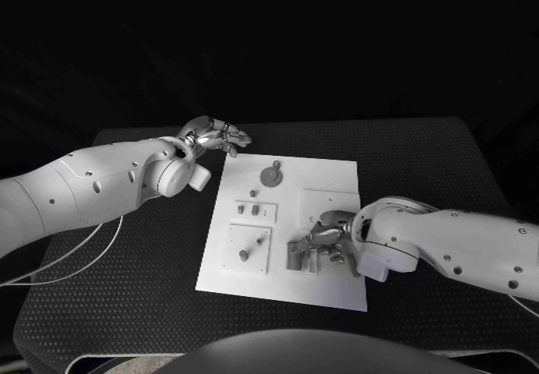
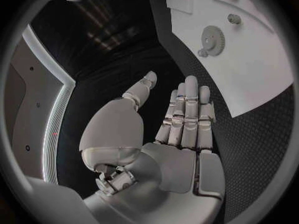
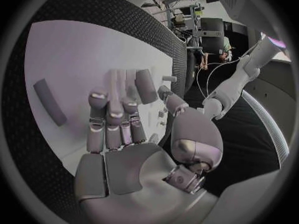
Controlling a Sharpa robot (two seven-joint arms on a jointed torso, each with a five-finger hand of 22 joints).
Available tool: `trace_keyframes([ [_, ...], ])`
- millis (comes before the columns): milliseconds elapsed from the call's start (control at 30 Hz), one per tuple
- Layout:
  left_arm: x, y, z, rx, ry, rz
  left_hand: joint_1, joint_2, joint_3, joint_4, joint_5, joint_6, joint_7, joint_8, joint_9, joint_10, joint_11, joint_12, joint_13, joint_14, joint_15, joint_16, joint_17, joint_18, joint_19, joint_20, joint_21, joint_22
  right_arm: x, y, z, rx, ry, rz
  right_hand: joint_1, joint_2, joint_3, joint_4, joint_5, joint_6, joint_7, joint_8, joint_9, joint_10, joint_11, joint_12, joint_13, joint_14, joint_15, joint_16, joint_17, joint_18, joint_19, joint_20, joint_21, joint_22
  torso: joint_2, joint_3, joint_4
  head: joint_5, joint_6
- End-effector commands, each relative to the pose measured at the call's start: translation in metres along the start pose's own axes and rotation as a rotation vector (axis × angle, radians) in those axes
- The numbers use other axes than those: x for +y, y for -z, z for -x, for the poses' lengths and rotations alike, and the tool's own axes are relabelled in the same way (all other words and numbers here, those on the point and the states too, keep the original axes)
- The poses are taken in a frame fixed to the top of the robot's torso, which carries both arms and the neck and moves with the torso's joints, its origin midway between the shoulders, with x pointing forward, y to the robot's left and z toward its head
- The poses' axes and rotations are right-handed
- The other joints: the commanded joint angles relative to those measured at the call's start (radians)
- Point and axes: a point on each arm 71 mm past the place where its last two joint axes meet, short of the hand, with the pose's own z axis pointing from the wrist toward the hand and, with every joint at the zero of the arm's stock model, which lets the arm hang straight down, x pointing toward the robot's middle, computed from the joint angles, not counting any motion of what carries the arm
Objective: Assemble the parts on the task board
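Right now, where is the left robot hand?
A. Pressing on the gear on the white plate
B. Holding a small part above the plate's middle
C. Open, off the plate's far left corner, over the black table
C: the head view shows the left robot hand beyond the white plate's far left corner; its wrist view shows flat fingers holding nothing.

White task board [image 1: 325, 175] mid-table w/ gear [image 1: 272, 176] + small grey parts [image 1: 301, 255].
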Motion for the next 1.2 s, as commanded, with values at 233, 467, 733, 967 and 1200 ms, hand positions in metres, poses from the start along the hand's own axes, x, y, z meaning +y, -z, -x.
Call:
trace_keyframes([
  [233, -0.001, 0.0, -0.002, 0.013, 0.005, -0.006, -0.006, -0.002, 0.002, 0.006, -0.006, -0.009, 0.0, 0.004, -0.001, -0.003, 0.006, 0.002, -0.001, -0.006, 0.003, -0.006, 0.001, 0.005, 0.007, -0.002, -0.005, 0.001, -0.01, -0.002, -0.002, 0.006, 0.034, -0.041, -0.048, 0.016, -0.039, 0.019, 0.002, -0.008, 0.004, -0.007, 0.003, -0.008, -0.002, 0.007, -0.001, -0.008, -0.002, -0.005, 0.005, 0.036, -0.012, -0.005, -0.005, -0.004, 0.0, -0.0001, -0.0001, 0.003, -0.003],
  [467, -0.001, 0.0, -0.001, 0.013, 0.005, -0.005, -0.007, -0.002, 0.002, 0.006, -0.006, -0.009, 0.0, 0.004, -0.001, -0.003, 0.006, 0.002, -0.002, -0.006, 0.003, -0.006, 0.001, 0.005, 0.007, -0.002, -0.006, 0.002, -0.012, -0.001, 0.0, -0.008, 0.029, -0.04, -0.063, 0.034, -0.038, 0.032, 0.002, -0.007, 0.003, -0.007, 0.004, -0.009, -0.003, 0.008, -0.001, -0.008, -0.003, -0.006, 0.006, 0.036, -0.013, -0.008, -0.005, -0.005, 0.0, 0.0002, -0.0001, 0.005, -0.004],
  [733, -0.001, 0.0, -0.001, 0.013, 0.005, -0.005, -0.007, -0.002, 0.002, 0.007, -0.006, -0.009, 0.0, 0.005, -0.001, -0.003, 0.006, 0.002, -0.002, -0.006, 0.003, -0.006, 0.002, 0.005, 0.008, -0.002, -0.006, 0.002, -0.011, 0.003, 0.001, -0.009, 0.029, 0.057, -0.05, 0.029, -0.022, 0.027, 0.002, -0.006, 0.002, -0.007, 0.006, -0.007, -0.004, 0.009, -0.001, -0.006, -0.004, -0.007, 0.008, 0.036, -0.012, -0.011, -0.003, -0.005, 0.0, 0.0009, 0.0002, 0.005, -0.001],
  [967, -0.001, 0.0, 0.0, 0.011, 0.005, -0.004, -0.008, -0.001, 0.002, 0.008, -0.006, -0.009, 0.0, 0.005, -0.001, -0.003, 0.006, 0.002, -0.002, -0.006, 0.003, -0.006, 0.002, 0.004, 0.008, -0.002, -0.006, 0.002, -0.011, 0.01, 0.005, -0.078, 0.046, 0.135, 0.005, -0.011, -0.003, -0.002, 0.003, -0.015, 0.005, -0.012, 0.007, -0.013, -0.001, 0.012, 0.0, -0.007, -0.002, -0.011, 0.01, 0.036, -0.01, -0.014, -0.004, -0.007, 0.0, 0.0008, -0.0001, 0.006, 0.003],
  [1200, -0.001, 0.0, 0.0, 0.011, 0.005, -0.004, -0.008, -0.001, 0.002, 0.008, -0.006, -0.009, 0.0, 0.005, -0.001, -0.003, 0.006, 0.002, -0.002, -0.006, 0.003, -0.006, 0.002, 0.005, 0.008, -0.002, -0.006, 0.003, -0.014, 0.017, 0.013, -0.164, 0.094, 0.182, 0.09, -0.028, 0.008, -0.033, 0.004, -0.027, 0.011, -0.017, 0.009, -0.017, 0.004, 0.017, 0.001, -0.007, 0.002, -0.013, 0.014, 0.036, -0.007, -0.017, -0.004, -0.011, 0.0, 0.0003, -0.0001, 0.007, 0.007],
])
